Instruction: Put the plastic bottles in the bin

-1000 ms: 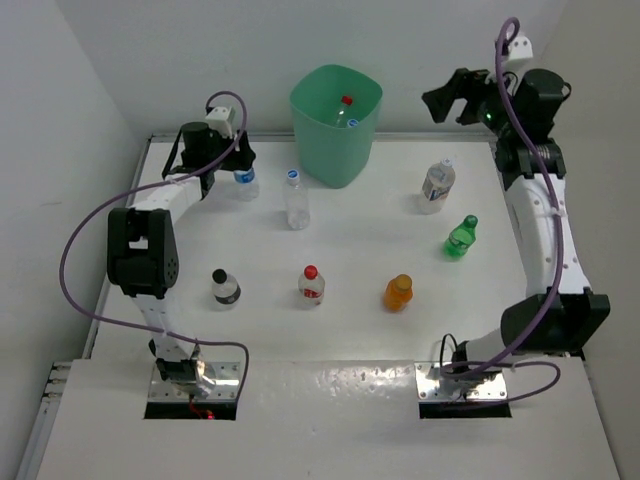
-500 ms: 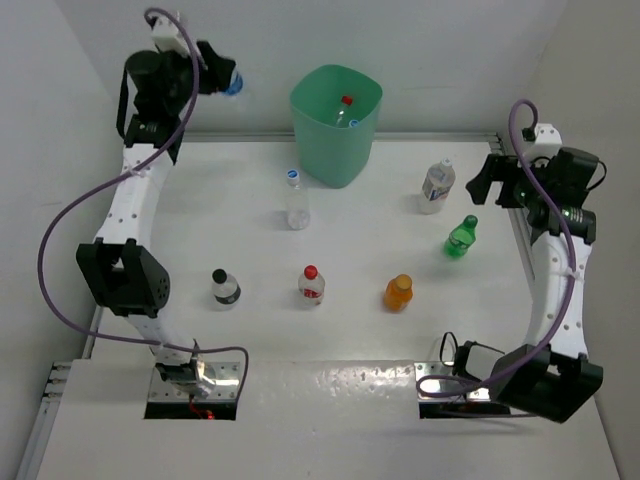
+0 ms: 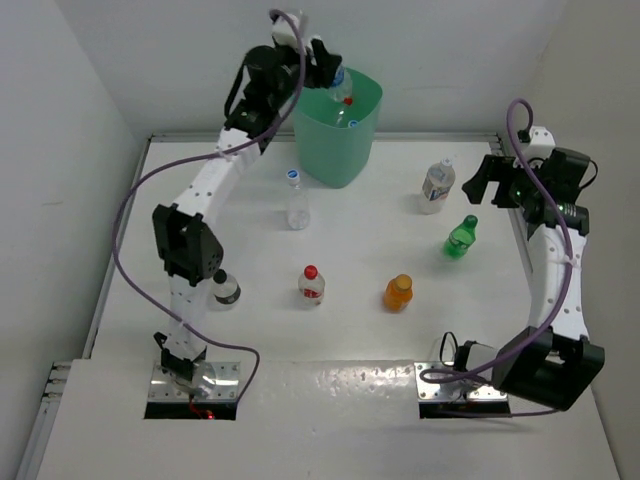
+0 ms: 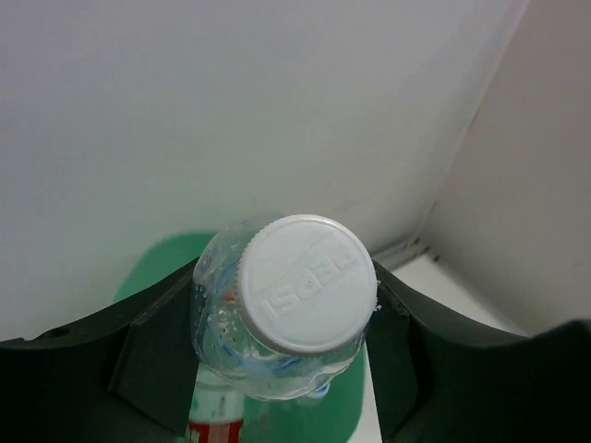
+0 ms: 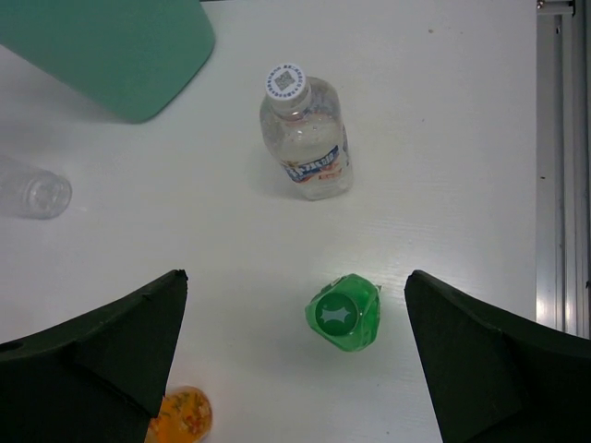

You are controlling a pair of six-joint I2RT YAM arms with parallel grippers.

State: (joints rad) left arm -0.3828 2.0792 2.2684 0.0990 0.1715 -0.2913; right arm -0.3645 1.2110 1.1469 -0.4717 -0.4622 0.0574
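My left gripper (image 3: 328, 68) is raised over the rim of the mint-green bin (image 3: 335, 140) and is shut on a clear plastic bottle (image 3: 340, 82). The left wrist view shows that bottle's white cap (image 4: 300, 286) between the dark fingers, with the bin (image 4: 157, 268) below. A red-capped bottle (image 3: 347, 101) lies inside the bin. My right gripper (image 3: 484, 180) stands open at the right side; in its wrist view the gripper (image 5: 294, 281) hovers above a green bottle (image 5: 343, 312) standing on the table.
Standing on the white table are a labelled white-capped bottle (image 3: 436, 186), the green bottle (image 3: 461, 236), an orange one (image 3: 398, 292), a red-capped one (image 3: 311, 285), a black-capped one (image 3: 226, 288) and a clear blue-capped one (image 3: 296, 200). White walls close in the back and sides.
My left arm lifted the bottle off the table's back left and swung it right to above the bin. My right arm came down from the back corner toward the right side bottles.
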